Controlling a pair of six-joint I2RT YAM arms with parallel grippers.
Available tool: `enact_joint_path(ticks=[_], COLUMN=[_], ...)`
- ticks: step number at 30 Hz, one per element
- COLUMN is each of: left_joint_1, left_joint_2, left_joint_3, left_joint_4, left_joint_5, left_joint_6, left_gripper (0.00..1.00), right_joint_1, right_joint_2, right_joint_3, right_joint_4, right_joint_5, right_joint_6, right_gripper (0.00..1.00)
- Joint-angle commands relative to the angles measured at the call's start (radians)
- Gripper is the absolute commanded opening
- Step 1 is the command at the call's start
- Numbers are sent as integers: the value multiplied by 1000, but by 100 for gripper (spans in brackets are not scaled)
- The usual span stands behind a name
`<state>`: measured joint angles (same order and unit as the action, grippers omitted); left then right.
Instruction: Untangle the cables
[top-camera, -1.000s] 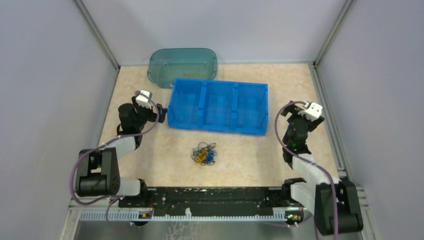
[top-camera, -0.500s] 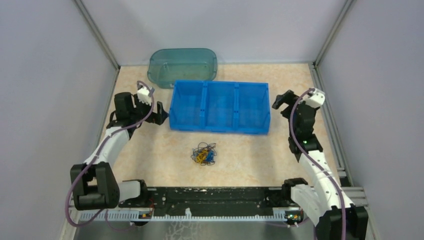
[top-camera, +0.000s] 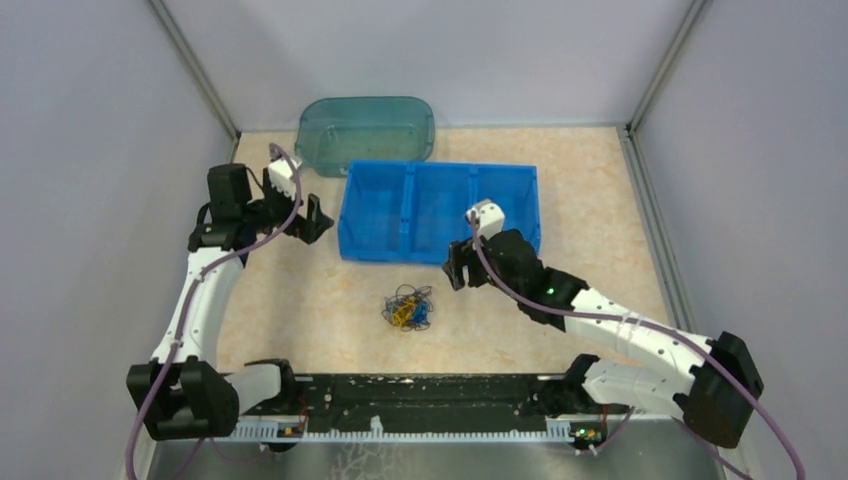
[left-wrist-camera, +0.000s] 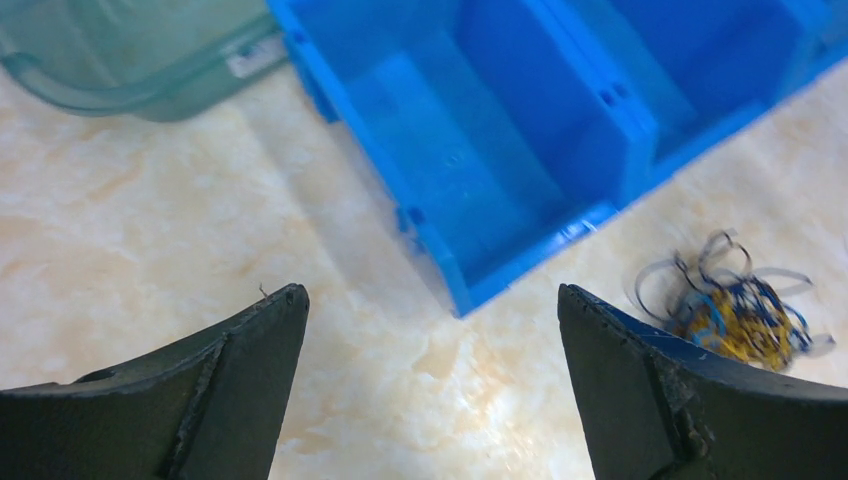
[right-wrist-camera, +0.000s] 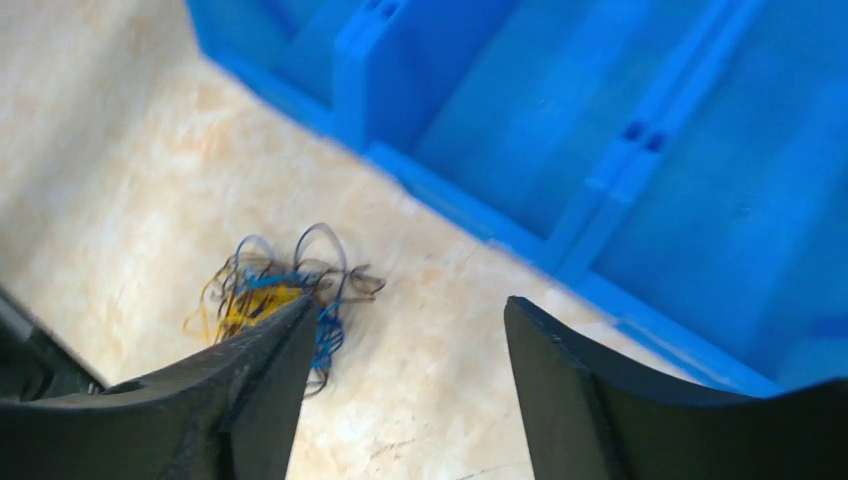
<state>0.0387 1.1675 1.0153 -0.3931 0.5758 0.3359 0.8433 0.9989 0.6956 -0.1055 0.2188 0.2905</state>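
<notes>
the big change is the right arm (top-camera: 600, 310). a second ago it stood folded at the right edge of the top view, beside the right end of the bin (top-camera: 440, 258). now it has swung across to the middle of the frame. its wrist sits in front of the bin's front wall, just to the upper right of the cables (top-camera: 408, 308). the right jaws are parted with nothing between them. in the right wrist view the gap looks onto bare table (right-wrist-camera: 430, 400) and the bin wall, with the cables (right-wrist-camera: 270, 300) at the lower left.

over the same second the left arm (top-camera: 205, 290) has only lifted higher at the left side of the frame. its wrist is still by the bin's left end, below the teal tub (top-camera: 365, 130). the left jaws stand wide and hold nothing. in the left wrist view the cables (left-wrist-camera: 735, 310) lie far off at the right edge, blurred.

the cables have not shifted. they are one tight clump of blue, black and yellow-orange wire on the table, lower centre of the top view, a little below the bin and touched by neither arm.

i judge that untangling has not begun and this is the approach. the right arm looks like the one going in for a first pinch. it needs to come further toward the lower left to get the clump between its jaws. the left arm is well apart from the clump and would have to come down the frame before the two can pull strands against each other.
</notes>
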Motion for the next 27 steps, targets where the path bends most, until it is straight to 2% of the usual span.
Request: enact_joint_path(ticks=[1, 6, 11, 17, 27], left_joint_1=[-26, -45, -49, -48, -51], left_joint_2=[-51, -123, -155, -155, -171], left_joint_3=[-23, -86, -116, -125, -130], left_joint_4=[-215, -259, -259, -259, -262], left_joint_5=[129, 143, 162, 181, 219], left_joint_6=[156, 208, 216, 216, 213], left_gripper=[100, 100, 100, 100, 100], right_joint_1=[43, 75, 100, 111, 114], right_joint_2=[55, 117, 189, 268, 349], right_joint_3=[6, -36, -50, -46, -26], right_joint_4=[19, 94, 152, 188, 225], right_joint_5=[-182, -269, -315, -302, -211], right_joint_6=[-10, 9, 18, 14, -12], right_gripper=[66, 49, 48, 45, 32])
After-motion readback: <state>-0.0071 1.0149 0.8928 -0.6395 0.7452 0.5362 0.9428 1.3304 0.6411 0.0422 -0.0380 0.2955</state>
